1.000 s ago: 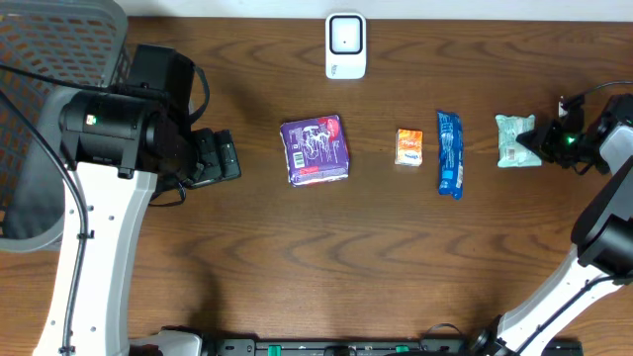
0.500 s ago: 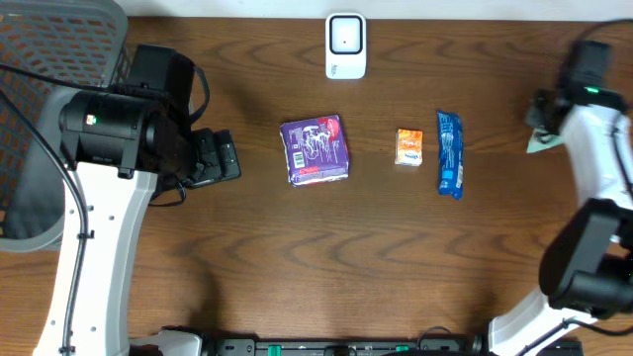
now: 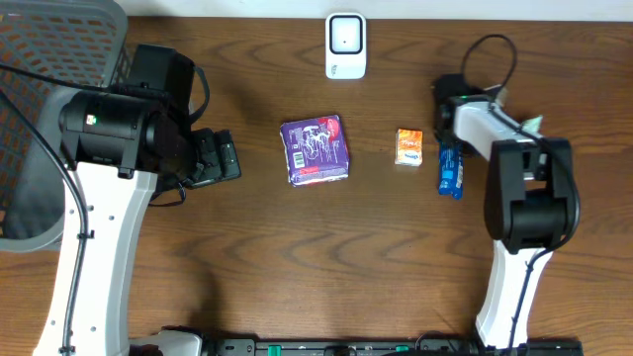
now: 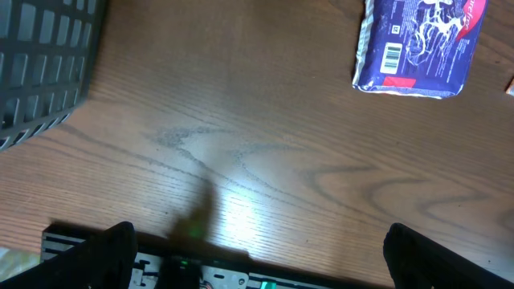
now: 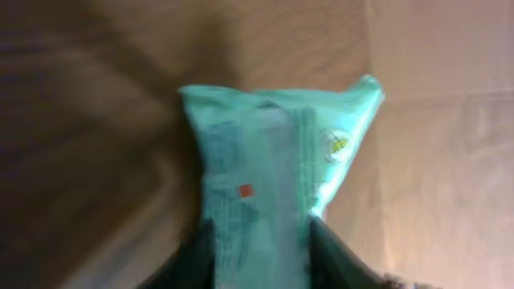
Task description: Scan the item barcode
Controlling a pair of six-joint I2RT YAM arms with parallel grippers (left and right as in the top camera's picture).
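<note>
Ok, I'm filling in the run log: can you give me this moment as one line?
left gripper: open, empty | right gripper: green packet between fingers, grip unclear | purple pack, orange box, blue packet: on table

- You have one purple packet [image 3: 315, 148].
- You have one small orange box [image 3: 408, 146].
- You have one blue packet [image 3: 451, 176].
- You have one green packet [image 5: 257, 177].
- You have one white scanner [image 3: 345, 44].
- You have one grey basket [image 3: 59, 40].
- You have two robot arms [image 3: 99, 198] [image 3: 524, 198].
</note>
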